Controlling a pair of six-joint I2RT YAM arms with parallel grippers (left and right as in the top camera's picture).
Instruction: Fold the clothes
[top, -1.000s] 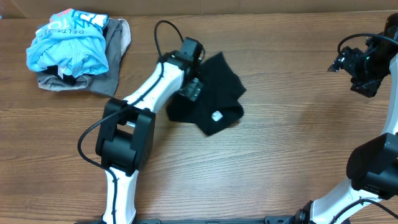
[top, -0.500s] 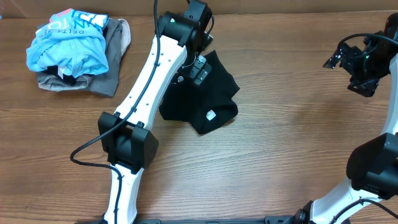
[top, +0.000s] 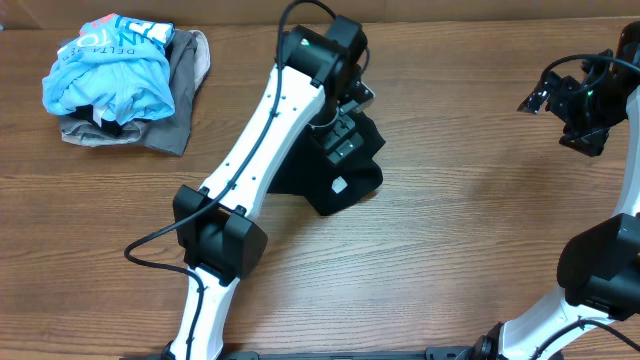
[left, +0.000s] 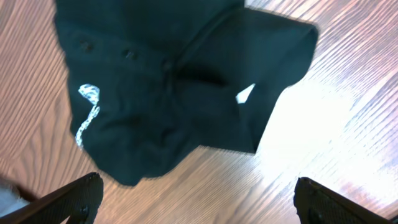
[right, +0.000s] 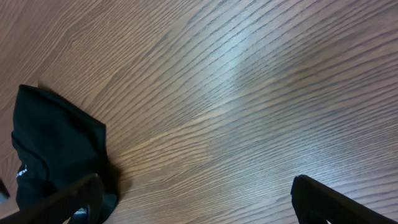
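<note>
A crumpled black garment with a small white label lies on the wooden table, mid-table. It also shows in the left wrist view and at the left edge of the right wrist view. My left gripper hangs above the garment's far edge; in its wrist view it is open and empty, with bare wood between the fingers. My right gripper is raised at the far right, away from the garment; it is open and empty.
A pile of clothes sits at the back left: a light blue shirt on a grey garment. The left arm's long white link crosses the table from its base.
The left arm has swung back and to the right, and rises over the black garment. The garment now lies slightly further left. The right arm has hardly moved.
</note>
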